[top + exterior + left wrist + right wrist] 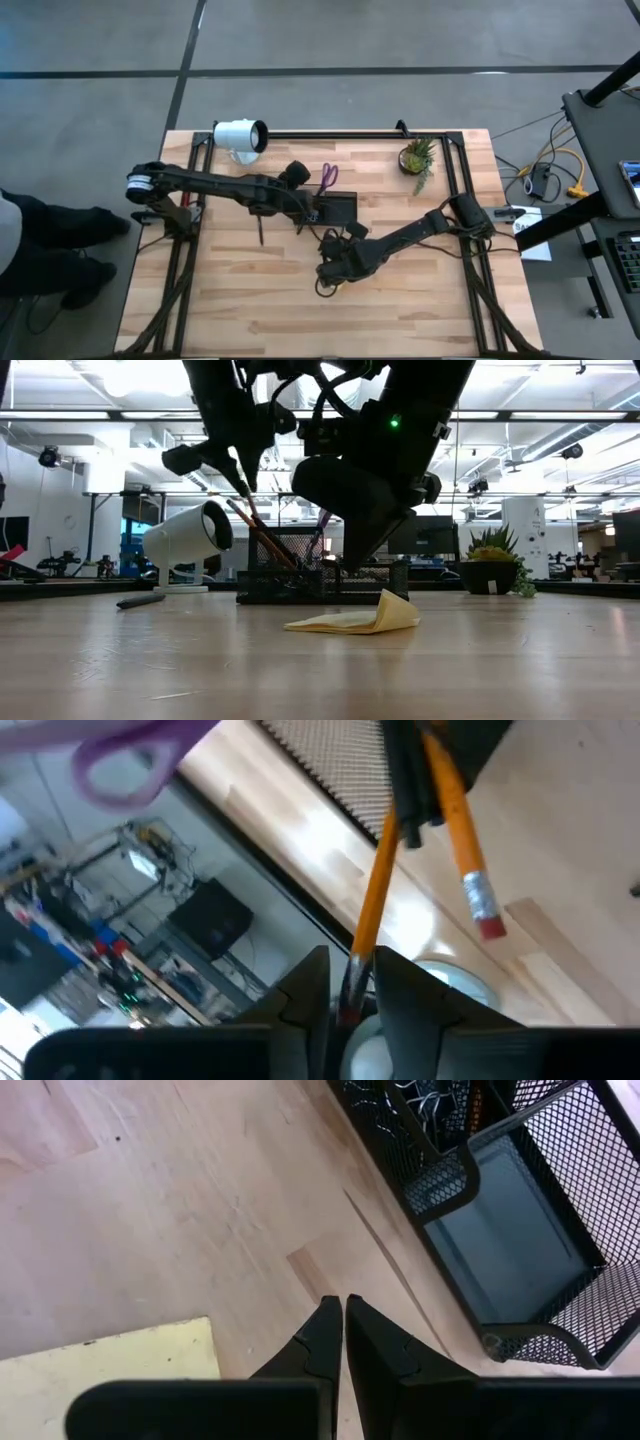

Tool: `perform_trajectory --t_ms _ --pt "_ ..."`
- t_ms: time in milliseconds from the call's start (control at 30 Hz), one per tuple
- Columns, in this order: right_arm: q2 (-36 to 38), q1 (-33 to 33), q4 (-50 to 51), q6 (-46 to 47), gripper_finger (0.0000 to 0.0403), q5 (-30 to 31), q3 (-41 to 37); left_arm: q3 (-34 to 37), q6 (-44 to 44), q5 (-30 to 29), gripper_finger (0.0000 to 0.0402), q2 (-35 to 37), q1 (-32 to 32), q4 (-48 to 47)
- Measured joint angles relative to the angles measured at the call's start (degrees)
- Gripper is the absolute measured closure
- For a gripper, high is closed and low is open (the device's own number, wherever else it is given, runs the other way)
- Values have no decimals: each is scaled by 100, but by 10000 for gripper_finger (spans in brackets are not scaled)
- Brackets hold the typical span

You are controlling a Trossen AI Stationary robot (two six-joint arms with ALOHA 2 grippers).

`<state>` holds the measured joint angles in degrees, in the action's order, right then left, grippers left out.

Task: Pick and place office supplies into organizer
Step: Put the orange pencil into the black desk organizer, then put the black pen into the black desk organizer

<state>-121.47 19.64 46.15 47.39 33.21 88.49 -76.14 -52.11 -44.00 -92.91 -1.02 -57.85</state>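
The left end effector was letting go of an orange pencil in the mesh organizer; leaving it upright (tip first) in the taller compartment seemed wise. The right end effector, fingers together, hovered beside the yellow sticky-note pad on the table.

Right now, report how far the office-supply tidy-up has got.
Done: one orange pencil with a pink eraser and the purple-handled scissors already stand in the black wire-mesh organizer.

In hand: the left gripper is letting go of a second orange pencil in the organizer.

Left: the yellow sticky-note pad lies on the wooden table under the shut, empty right gripper; a dark pen remains outside.
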Motion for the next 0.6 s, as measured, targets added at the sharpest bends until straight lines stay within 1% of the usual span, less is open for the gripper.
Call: perform_trajectory --t_ms 133,267,300,367,433,500,533,600 --pt "0 0 0 -30 394 0 0 0 583 -13 325 396 -13 -15" --pt "0 0 -6 -90 394 0 -14 13 1105 -7 322 863 -13 -6" --pt "0 0 -4 -91 394 0 -25 13 1351 -2 322 1012 -2 -26" --pt "0 0 -4 -91 394 0 -37 -5 2117 111 322 1293 50 -200" --pt "0 -1 -5 -108 394 -1 -52 -12 3029 547 322 1564 128 -511" --pt "0 -2 -3 -111 394 -2 -55 50 3906 1144 322 1787 185 -796" --pt "0 -2 -4 -121 394 -3 -55 113 4222 1390 322 1908 192 -869" --pt "0 -13 -2 -131 394 -4 -55 252 4435 1651 322 2112 163 -874"
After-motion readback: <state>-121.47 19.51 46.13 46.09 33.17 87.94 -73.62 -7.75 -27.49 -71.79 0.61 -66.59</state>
